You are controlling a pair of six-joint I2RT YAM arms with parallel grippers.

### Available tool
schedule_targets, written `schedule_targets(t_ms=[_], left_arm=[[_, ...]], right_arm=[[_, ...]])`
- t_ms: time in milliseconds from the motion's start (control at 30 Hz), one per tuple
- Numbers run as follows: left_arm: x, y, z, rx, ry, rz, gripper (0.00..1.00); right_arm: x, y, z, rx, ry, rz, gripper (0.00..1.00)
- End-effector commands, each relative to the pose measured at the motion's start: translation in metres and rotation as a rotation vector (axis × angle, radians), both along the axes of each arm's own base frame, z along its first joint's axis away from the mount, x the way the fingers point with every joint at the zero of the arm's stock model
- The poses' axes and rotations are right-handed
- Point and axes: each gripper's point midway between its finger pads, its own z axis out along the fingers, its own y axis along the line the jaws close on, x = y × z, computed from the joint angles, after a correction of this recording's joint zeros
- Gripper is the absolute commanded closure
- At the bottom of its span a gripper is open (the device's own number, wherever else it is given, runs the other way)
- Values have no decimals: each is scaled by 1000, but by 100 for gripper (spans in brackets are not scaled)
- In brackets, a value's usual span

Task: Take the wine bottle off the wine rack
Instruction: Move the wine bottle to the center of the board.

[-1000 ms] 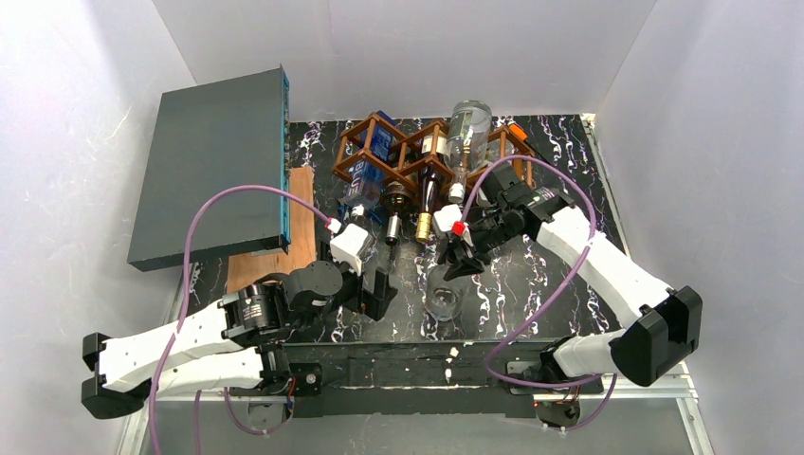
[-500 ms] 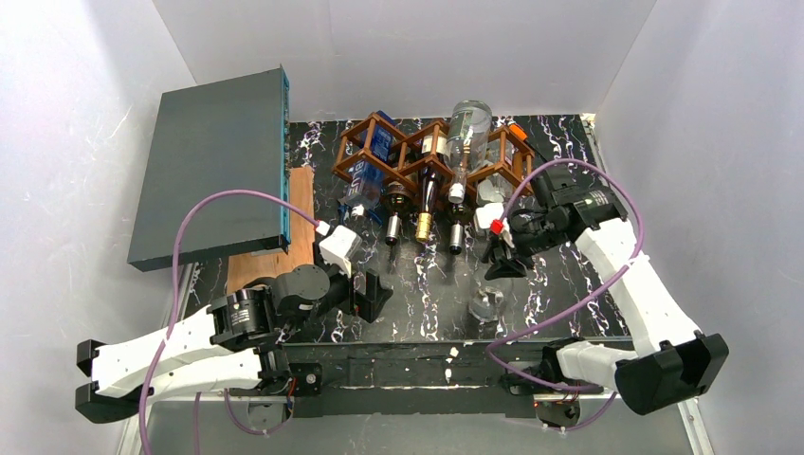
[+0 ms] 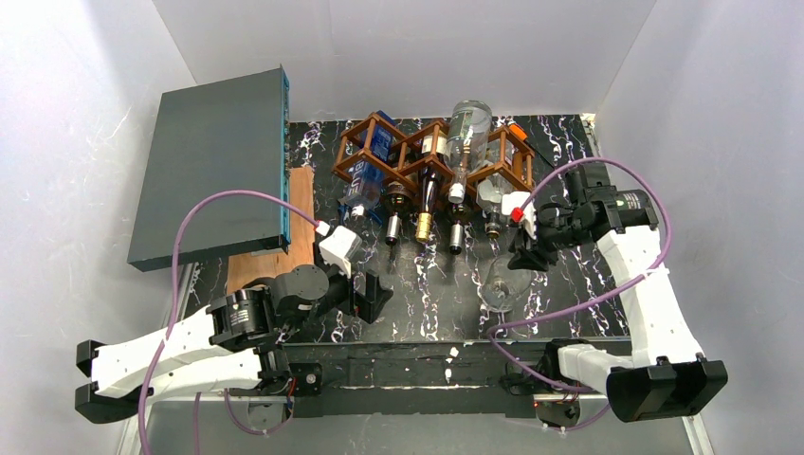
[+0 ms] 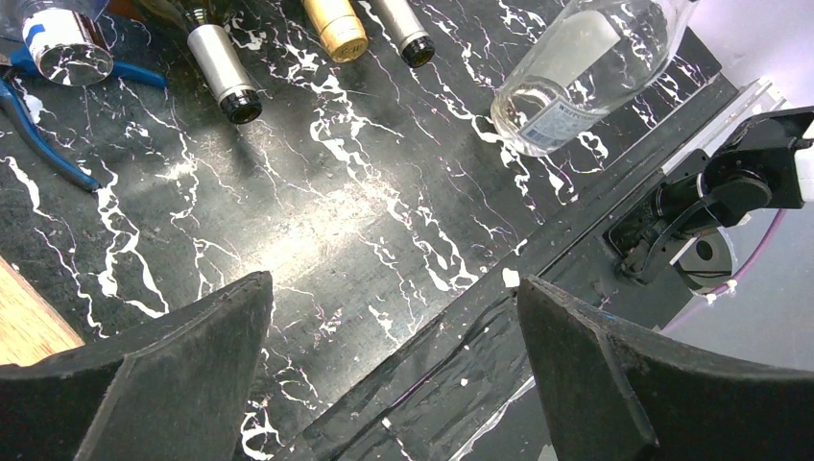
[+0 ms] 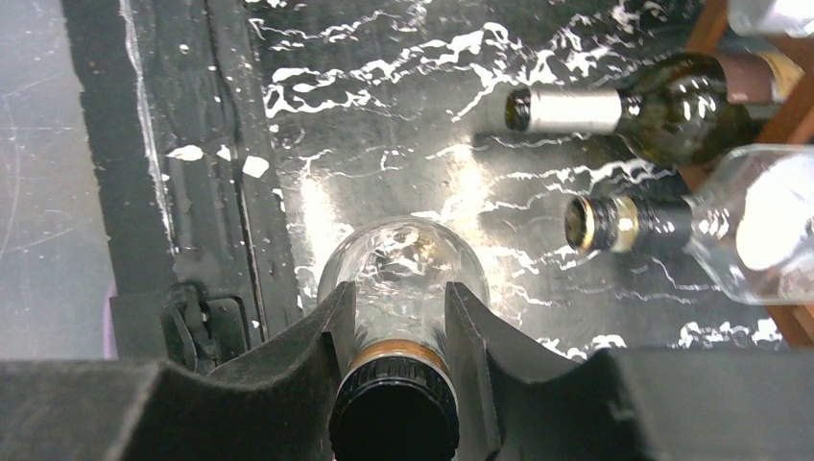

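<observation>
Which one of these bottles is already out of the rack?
The clear glass bottle gripped by its neck in the right hand; every other bottle rests in or on the wooden rack.

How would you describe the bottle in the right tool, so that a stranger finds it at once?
Find the brown wine rack at the back of the black marble table. From its right end, come toward the near edge to the right tool. It grips a clear bottle by the neck; unlike its neighbours, this one touches the rack nowhere.
</observation>
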Motion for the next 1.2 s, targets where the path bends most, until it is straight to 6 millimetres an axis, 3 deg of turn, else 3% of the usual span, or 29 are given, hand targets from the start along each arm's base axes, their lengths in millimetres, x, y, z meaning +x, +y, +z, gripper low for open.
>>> schedule_targets(t_ms=[0,967,1167], left_arm=[[2,2,5,-19,-19,4,2],[2,7,4,-11,-43,0,2],[3,5,4,-3,-46,-5,2]], right_arm=[[9,-7,32,56,-120,-23,99],[96,-127,47,70,-158,-450,99],[131,-154,52,112,-159,-569,99]])
